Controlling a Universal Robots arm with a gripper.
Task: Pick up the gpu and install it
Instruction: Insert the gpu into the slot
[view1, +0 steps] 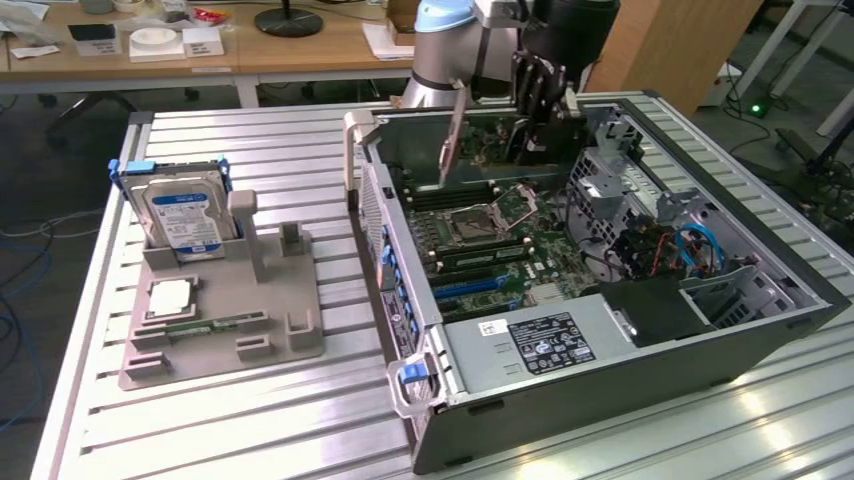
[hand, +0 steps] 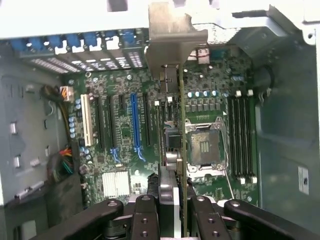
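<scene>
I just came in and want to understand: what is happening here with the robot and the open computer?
The robot arm's gripper is shut on the gpu, holding it on edge inside the open computer case, above the motherboard. The card is not touching a slot. A hard drive stands in a gray holder beside the case, on the exterior view's left.

gpu (view1: 453, 140), thin dark card with pale metal bracket, upright and edge-on, over the motherboard (view1: 547, 245) slots
</scene>
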